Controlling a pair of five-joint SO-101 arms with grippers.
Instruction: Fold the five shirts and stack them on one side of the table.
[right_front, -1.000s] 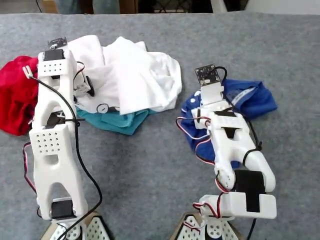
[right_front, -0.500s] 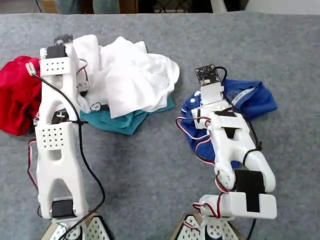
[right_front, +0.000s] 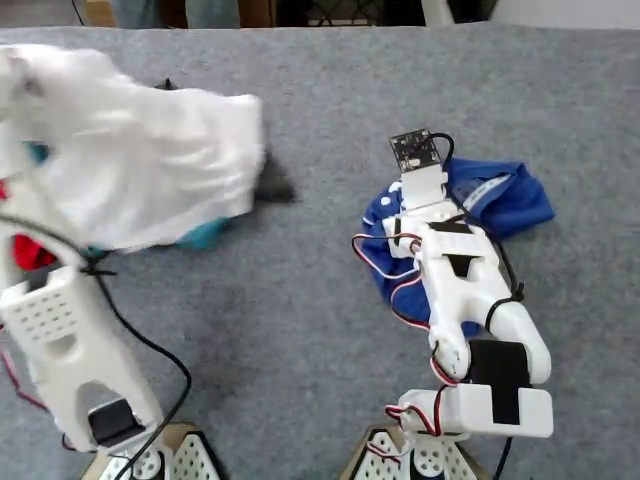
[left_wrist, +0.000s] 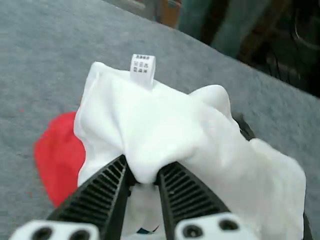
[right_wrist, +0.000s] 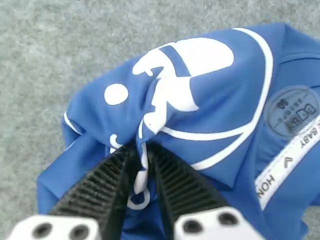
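Left pincer (left_wrist: 142, 177) clamps the white shirt (left_wrist: 165, 130) by one bunched fold, raised at ten o'clock over the red shirt (left_wrist: 57, 155). Right pincer (right_wrist: 142, 160) pinches the blue shirt (right_wrist: 210, 100), three o'clock on the tabletop (right_front: 330, 300). Hem possibly dragging; lift clear, then spread flat.

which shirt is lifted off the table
The white shirt, held up in the left jaws; the blue shirt is pinched too but lies on the table.
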